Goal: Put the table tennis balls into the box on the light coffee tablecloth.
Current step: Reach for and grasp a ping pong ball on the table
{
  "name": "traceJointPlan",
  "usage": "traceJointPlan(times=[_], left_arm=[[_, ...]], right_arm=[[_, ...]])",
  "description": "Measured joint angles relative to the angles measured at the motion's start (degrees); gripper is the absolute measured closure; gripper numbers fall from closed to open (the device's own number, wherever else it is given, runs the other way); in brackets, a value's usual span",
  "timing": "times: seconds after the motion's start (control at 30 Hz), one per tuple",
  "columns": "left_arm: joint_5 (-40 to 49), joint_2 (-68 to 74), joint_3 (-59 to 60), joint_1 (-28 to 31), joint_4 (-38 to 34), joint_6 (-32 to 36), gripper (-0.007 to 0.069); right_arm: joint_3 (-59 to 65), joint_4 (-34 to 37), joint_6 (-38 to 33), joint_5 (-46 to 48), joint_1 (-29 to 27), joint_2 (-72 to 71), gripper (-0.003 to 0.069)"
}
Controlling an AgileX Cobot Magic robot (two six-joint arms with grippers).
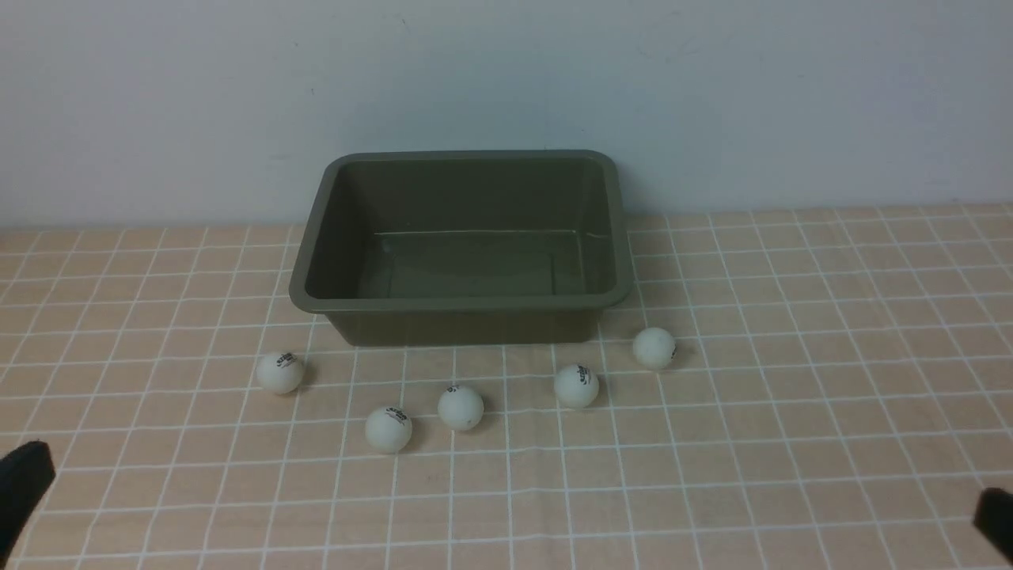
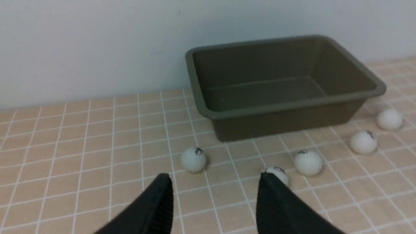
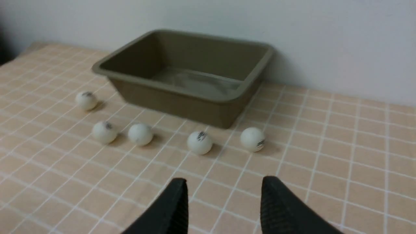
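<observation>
Half open and empty, the left pincer [image 2: 214,177] should squarely straddle the small white matte ball [image 2: 193,159] just ahead (it probably rolls easily).

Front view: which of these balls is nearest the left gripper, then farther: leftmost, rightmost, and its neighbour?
1. Leftmost ball, front-left of the box.
2. Second ball from the right, right of centre.
3. Rightmost ball, by the box's right corner.

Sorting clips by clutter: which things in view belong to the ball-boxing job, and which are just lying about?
Belong to the job:
- five table tennis balls
- box
- light coffee tablecloth

Just lying about:
- no stray items visible; only the wall behind
</observation>
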Motion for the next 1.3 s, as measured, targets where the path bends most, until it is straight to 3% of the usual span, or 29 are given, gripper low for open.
traceJointPlan(times=[0.17,0.33,0.5,0.73,0.87,0.97,1.03,1.17,1.3], left_arm=[[-0.2,4.3,-0.1,0.0,-4.1,6.8,0.0337],[-0.8,5.4,-0.2,0.0,-7.6,11.6,0.0337],[-1.5,5.4,-0.2,0.0,-8.2,15.9,0.0337],[-1.8,5.4,-0.2,0.0,-9.2,16.5,0.0337],[-1.7,5.5,-0.2,0.0,-9.6,16.5,0.0337],[-1.7,5.5,-0.2,0.0,-10.1,16.5,0.0337],[-1.7,5.5,-0.2,0.0,-10.7,16.5,0.0337],[-1.7,5.5,-0.2,0.0,-12.4,17.6,0.0337],[-1.4,5.5,-0.2,0.0,-12.7,18.6,0.0337]], right_arm=[[-8.7,4.3,-13.9,5.3,0.0,18.6,0.0368],[-19.6,2.0,-15.7,9.7,0.5,36.5,0.0368],[-30.7,-2.8,-17.9,7.9,3.5,54.5,0.0368],[-45.4,-11.8,-12.0,6.4,10.2,78.0,0.035],[-55.4,-14.6,-5.6,9.4,11.3,90.9,0.0274],[-63.6,-12.8,-6.6,12.3,11.3,99.0,0.0219],[-65.8,-10.5,-9.0,12.6,11.3,100.6,0.0222],[-71.7,-1.8,-13.3,11.4,9.4,100.0,0.0295],[-73.5,-6.5,-10.6,11.3,7.8,96.2,0.0305]])
